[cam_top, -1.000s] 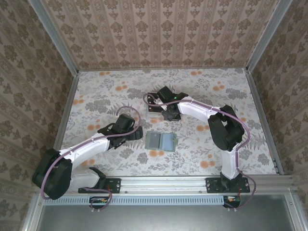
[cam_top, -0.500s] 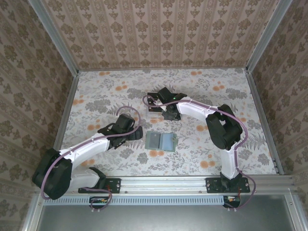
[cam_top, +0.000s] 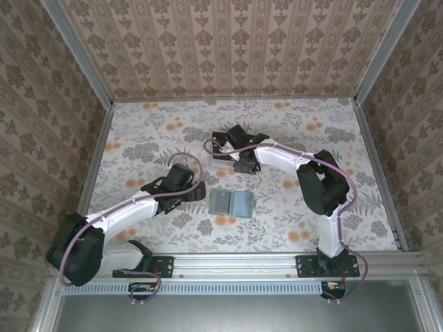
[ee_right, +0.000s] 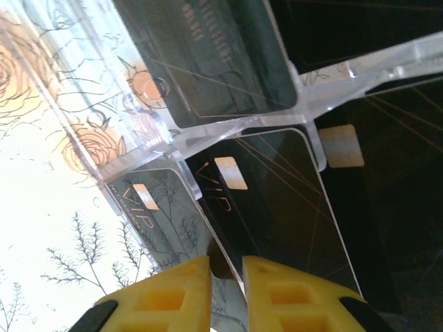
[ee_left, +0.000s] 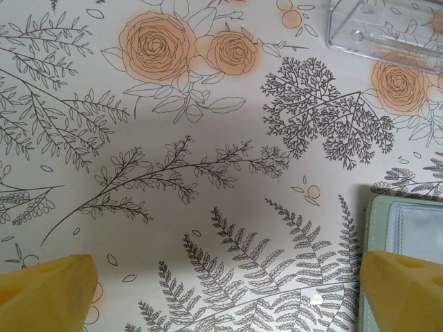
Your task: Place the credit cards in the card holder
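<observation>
I am pinching my right gripper [ee_right: 226, 277] almost shut, a thin slit showing between the yellow fingers, on the near edge of a black credit card [ee_right: 277, 207] leaning in the clear rack [ee_right: 228, 128], with other credit cards [ee_right: 208, 62] sitting in the tiers around it. I am holding my left gripper [ee_left: 225, 283] wide open and empty over the flowered table [ee_left: 173, 173], one finger just beside the green card holder [ee_left: 408, 228], which is lying flat near the rack

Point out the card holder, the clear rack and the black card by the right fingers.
card holder [cam_top: 231, 203], top view, its middle
clear rack [ee_left: 387, 34], left wrist view, its clear wall
credit card [ee_right: 277, 207], right wrist view, black face
</observation>
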You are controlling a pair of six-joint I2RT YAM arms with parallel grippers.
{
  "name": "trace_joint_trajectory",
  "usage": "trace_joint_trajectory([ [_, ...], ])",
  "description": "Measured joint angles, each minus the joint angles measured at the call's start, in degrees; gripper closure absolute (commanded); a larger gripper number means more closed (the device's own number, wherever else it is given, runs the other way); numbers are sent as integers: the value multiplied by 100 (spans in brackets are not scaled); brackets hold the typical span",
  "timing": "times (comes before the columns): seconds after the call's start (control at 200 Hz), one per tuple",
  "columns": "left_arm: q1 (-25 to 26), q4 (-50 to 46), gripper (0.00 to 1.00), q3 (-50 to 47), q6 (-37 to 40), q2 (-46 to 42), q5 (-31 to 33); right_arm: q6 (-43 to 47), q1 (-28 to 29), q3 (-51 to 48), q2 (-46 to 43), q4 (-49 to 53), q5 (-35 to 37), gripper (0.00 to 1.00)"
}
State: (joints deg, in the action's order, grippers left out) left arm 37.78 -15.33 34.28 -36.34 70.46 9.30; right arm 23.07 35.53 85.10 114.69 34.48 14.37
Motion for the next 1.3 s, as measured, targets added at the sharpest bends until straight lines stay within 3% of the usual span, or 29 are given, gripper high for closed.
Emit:
trace_joint_trajectory([
  [0.305, 0, 66, 0, 0, 22, 0, -61, 393, 0, 4, -76, -2, -372, 100],
  [1.3, -7, 168, 0, 0, 168, 0, -295, 529, 0, 525, -83, 632, -887, 100],
])
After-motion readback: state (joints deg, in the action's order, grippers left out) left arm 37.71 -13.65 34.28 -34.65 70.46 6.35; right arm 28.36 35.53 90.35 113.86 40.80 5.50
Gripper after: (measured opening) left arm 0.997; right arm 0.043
